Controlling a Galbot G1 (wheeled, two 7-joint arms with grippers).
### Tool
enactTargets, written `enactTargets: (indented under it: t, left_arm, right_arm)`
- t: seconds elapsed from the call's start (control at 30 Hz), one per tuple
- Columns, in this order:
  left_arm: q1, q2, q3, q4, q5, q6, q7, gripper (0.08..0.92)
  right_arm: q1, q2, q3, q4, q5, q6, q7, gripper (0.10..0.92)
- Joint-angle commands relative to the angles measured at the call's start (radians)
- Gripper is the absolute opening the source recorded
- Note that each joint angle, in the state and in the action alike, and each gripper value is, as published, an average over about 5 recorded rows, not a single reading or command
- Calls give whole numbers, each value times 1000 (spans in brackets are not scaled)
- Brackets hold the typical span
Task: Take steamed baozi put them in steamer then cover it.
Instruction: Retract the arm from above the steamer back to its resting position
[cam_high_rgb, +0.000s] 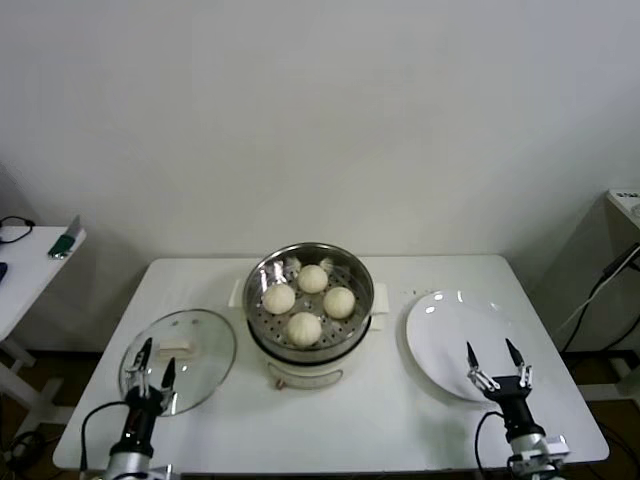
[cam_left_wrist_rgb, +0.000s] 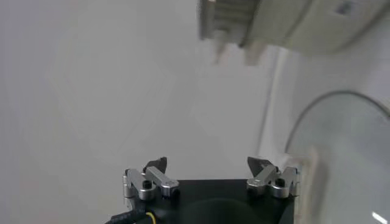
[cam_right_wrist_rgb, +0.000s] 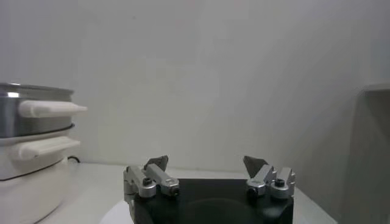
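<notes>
Currently all four buns (cam_high_rgb: 303, 328) sit in the steamer (cam_high_rgb: 307, 300); covering remains. Left gripper (cam_high_rgb: 153, 361), jaws apart, hovers over the lid (cam_high_rgb: 178, 360); right gripper (cam_high_rgb: 497, 363) idles, jaws apart, over the plate (cam_high_rgb: 440, 330); next, grasp the handle (cam_high_rgb: 176, 350)

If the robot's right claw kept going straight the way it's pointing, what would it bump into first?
Probably nothing close. The open right gripper points past the steamer, which sits off to one side, toward the bare wall beyond the table's edge. How far off the wall is remains unclear.
</notes>
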Motion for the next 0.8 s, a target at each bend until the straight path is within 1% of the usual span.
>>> enactTargets:
  t: [0.03, 0.27, 0.43, 0.57, 0.8]
  left_arm:
    - [-106, -3, 11, 185, 168, 35, -31, 823]
    - [-193, -6, 21, 229, 185, 88, -6, 823]
    - [-253, -11, 33, 287, 207, 127, 20, 823]
    - [-286, -9, 42, 320, 218, 168, 53, 823]
    - [-320, -2, 50, 353, 222, 193, 73, 823]
  right_arm:
    - [-63, 58, 23, 22, -29, 42, 5, 823]
    - [-73, 74, 25, 36, -41, 39, 9, 823]
    - [-79, 80, 30, 44, -47, 41, 9, 823]
    - [-85, 82, 38, 55, -47, 44, 10, 823]
    - [-93, 90, 42, 74, -53, 46, 13, 823]
